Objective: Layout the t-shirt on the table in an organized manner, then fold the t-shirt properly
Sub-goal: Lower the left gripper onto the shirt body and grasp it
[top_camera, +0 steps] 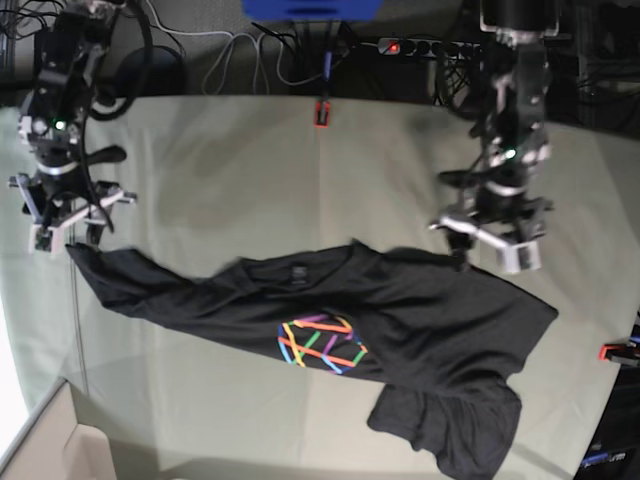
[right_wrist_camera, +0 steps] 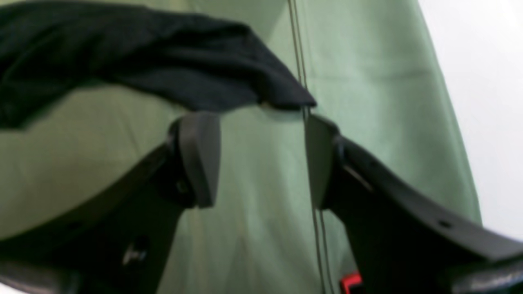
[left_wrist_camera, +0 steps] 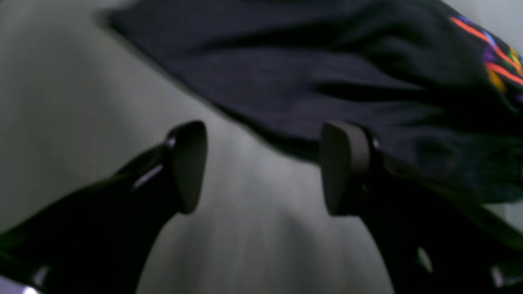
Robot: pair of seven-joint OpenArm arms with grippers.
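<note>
The black t-shirt (top_camera: 400, 310) lies stretched across the table (top_camera: 250, 170), rumpled, with its multicolour graphic (top_camera: 322, 343) facing up and one end bunched near the front right. My left gripper (left_wrist_camera: 265, 167) hovers open just off the shirt's edge (left_wrist_camera: 286, 81), with nothing between its fingers; in the base view my left gripper (top_camera: 488, 240) is over the shirt's far right part. My right gripper (right_wrist_camera: 261, 159) is open and empty too, just short of a shirt corner (right_wrist_camera: 163, 61). In the base view my right gripper (top_camera: 68, 228) hangs above the shirt's left tip.
Red clamps sit at the back edge (top_camera: 322, 113), at the right edge (top_camera: 615, 350) and under my right gripper (right_wrist_camera: 351, 281). Cables and a power strip (top_camera: 420, 46) lie behind the table. A beige box (top_camera: 60, 450) stands at the front left corner.
</note>
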